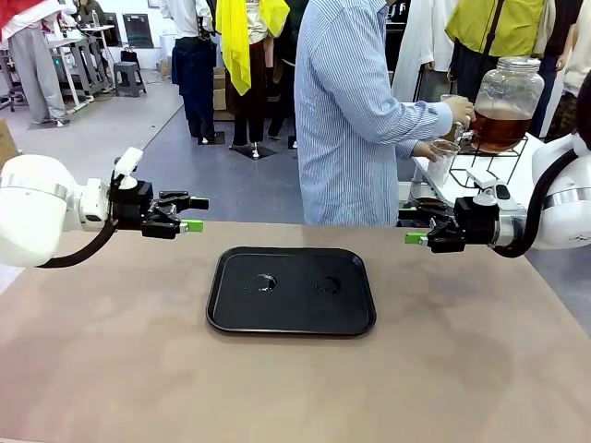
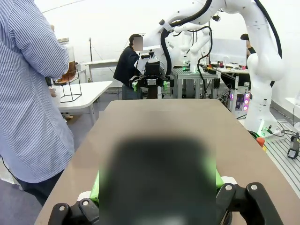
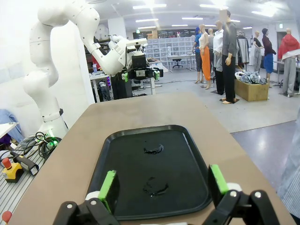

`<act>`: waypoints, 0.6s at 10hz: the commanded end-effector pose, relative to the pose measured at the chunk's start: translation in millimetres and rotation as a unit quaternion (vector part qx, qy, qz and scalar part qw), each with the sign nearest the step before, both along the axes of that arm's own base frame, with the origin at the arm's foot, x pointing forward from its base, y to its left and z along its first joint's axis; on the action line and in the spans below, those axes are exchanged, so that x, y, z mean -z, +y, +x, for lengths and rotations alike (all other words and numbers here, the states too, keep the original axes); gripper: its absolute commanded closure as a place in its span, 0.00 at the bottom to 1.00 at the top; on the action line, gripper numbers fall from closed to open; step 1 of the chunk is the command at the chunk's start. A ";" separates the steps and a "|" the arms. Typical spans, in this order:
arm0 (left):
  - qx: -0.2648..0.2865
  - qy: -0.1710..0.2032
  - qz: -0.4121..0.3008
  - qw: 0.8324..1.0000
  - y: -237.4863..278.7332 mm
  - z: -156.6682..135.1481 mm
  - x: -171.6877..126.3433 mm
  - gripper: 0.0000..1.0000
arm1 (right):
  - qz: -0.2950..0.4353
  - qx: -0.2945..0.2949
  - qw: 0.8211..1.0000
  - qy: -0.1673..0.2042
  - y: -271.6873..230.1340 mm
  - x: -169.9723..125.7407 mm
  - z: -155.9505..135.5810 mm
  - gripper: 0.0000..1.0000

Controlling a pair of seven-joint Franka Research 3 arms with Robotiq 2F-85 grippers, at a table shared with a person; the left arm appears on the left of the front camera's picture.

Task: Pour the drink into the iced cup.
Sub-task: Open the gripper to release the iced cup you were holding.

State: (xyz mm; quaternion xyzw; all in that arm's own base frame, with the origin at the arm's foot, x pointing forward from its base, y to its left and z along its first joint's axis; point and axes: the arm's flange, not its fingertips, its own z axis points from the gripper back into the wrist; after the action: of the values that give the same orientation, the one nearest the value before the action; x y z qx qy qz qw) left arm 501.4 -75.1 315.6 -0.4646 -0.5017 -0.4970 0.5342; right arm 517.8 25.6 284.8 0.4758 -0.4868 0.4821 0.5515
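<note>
- The table (image 1: 111, 369) carries a black tray (image 1: 291, 318) at its middle, bare but for two wet rings, probably marking where the cups are meant to stand.
- The person's hand (image 1: 459, 112) is at the tap of a glass jar (image 1: 506, 101) on a side table, the other holding a clear cup (image 1: 441, 159) below it; the drink (image 1: 499, 129) is there, well apart from the tray.
- Left gripper (image 1: 192, 214) hovers level at the left edge, jaws parted and empty, seemingly waiting.
- Right gripper (image 1: 412, 226) mirrors it, fingers (image 3: 108, 187) spread at the right edge, holding nothing.
</note>
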 end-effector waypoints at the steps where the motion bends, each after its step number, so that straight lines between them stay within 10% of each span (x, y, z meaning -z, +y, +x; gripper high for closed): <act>1: 0.002 0.000 0.004 1.000 -0.2 1.1 -2.3 0.00 | -0.001 -0.003 1.000 0.002 1.8 -3.9 1.6 0.00; 6: 0.002 0.000 0.004 1.000 -0.2 1.1 -2.3 0.00 | -0.001 -0.003 1.000 0.002 1.8 -3.9 1.6 0.00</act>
State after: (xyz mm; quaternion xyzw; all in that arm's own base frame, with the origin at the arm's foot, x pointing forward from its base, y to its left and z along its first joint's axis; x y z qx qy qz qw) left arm 501.5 -75.1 315.6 -0.4646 -0.5017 -0.4970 0.5342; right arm 517.8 25.6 284.8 0.4758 -0.4868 0.4821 0.5515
